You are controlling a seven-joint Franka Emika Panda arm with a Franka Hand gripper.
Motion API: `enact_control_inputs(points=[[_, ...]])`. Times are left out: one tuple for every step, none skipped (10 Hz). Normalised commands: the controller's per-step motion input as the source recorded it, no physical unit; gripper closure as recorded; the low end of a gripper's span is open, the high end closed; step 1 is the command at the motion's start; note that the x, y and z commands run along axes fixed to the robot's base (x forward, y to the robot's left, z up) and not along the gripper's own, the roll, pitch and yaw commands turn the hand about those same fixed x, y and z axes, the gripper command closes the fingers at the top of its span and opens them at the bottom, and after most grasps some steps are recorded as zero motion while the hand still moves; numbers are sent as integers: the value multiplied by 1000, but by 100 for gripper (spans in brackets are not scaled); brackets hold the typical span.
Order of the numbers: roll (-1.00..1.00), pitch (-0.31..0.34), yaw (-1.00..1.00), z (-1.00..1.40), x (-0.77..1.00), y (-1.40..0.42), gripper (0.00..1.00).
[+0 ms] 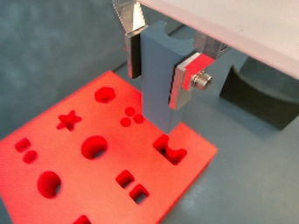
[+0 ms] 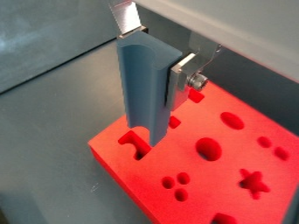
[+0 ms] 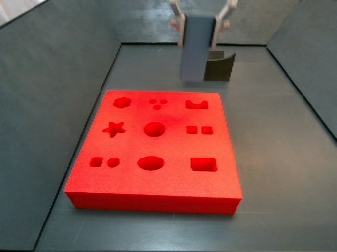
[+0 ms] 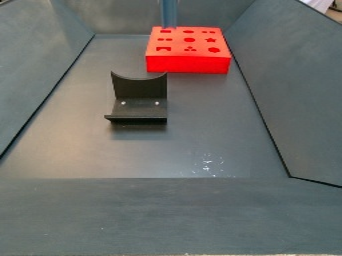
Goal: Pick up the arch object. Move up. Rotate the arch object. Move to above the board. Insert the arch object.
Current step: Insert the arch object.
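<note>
While the dark grey floor (image 4: 147, 150) fills most of both side views, the biggest thing on it is the board (image 3: 158, 157), a thick bright red slab with many recesses in its top face: a star, some circles and ovals, squares, and one arch-shaped cut-out (image 3: 199, 102) near an edge. In a side view the board (image 4: 189, 50) lies at the far end of the floor, well apart from the fixture (image 4: 136, 98), a dark L-shaped bracket with a curved upper edge that stands on its base plate nearer to the camera. In a wrist view the fixture (image 1: 260, 93) shows beyond the edge of the board. The gripper (image 2: 152, 52) hangs above the board, over the side where the arch-shaped cut-out (image 2: 138, 143) is. Its fingers (image 1: 187, 79), flat silver plates, are pinching the arch object (image 2: 145, 83), a tall grey-blue block that stands upright between them. The lower end of the arch object (image 1: 156, 83) is still well above the cut-out, not touching it. In a side view the arch object (image 3: 198, 49) appears as a grey upright block over the far edge of the board, and its curved notch is visible in both wrist views.
</note>
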Motion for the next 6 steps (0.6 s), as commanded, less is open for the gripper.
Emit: enact_control_inputs(points=[[116, 0, 3, -486, 414, 0, 100], [194, 0, 0, -386, 397, 0, 100], [277, 0, 0, -346, 291, 0, 100], [270, 0, 0, -374, 280, 0, 100], [141, 0, 0, -426, 314, -9, 100], [56, 0, 0, -371, 186, -3, 100]])
